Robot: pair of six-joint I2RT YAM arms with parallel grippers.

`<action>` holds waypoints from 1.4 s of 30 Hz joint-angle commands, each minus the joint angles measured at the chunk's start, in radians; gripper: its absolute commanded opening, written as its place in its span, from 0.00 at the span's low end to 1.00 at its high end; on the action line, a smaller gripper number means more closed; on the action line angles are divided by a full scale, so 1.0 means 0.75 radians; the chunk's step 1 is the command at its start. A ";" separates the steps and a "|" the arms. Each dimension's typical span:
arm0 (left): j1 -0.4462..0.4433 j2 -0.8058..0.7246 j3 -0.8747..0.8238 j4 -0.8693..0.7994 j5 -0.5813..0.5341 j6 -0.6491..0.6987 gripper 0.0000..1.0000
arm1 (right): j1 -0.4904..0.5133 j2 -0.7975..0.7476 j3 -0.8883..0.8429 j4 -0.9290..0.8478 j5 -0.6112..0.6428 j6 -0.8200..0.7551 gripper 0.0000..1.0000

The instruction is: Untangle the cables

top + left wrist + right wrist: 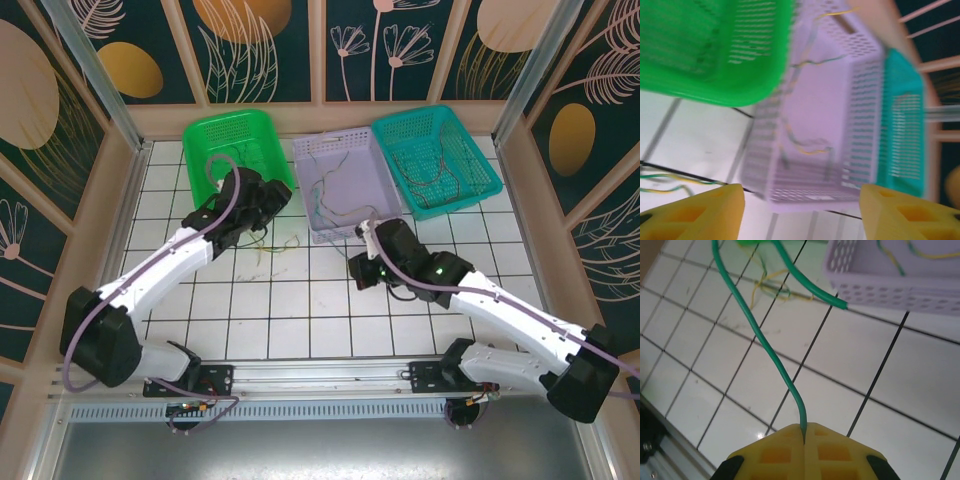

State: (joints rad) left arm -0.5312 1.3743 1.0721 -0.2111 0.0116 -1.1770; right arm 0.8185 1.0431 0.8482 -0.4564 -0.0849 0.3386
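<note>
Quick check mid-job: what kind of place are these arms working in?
Most likely a purpose-built robot test cell, not a home: a white tiled table fenced by leaf-print wall panels, an aluminium mounting rail, plus a green basket, a lilac basket and a teal basket.

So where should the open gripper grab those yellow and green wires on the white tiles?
Probably the middle of the wires, coming straight down from above. They lie flat and loose on the tiles, so the left gripper can straddle them.
</note>
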 commanded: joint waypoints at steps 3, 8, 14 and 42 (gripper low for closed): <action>0.008 -0.025 -0.080 0.230 0.242 -0.239 0.48 | -0.208 0.004 0.036 0.306 -0.349 0.148 0.00; 0.004 0.040 -0.065 0.616 0.438 -0.251 0.39 | -0.353 0.071 0.072 0.508 -0.619 0.514 0.00; -0.026 0.144 -0.002 0.778 0.594 -0.106 0.35 | -0.482 0.143 0.148 0.651 -0.836 0.884 0.00; -0.138 0.334 -0.034 1.394 0.632 -0.173 0.61 | -0.582 0.148 0.171 0.830 -1.175 1.535 0.00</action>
State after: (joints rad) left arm -0.6308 1.6180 1.0538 0.7631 0.4896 -1.3033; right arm 0.3859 1.1751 0.9550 0.1604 -0.9150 1.4826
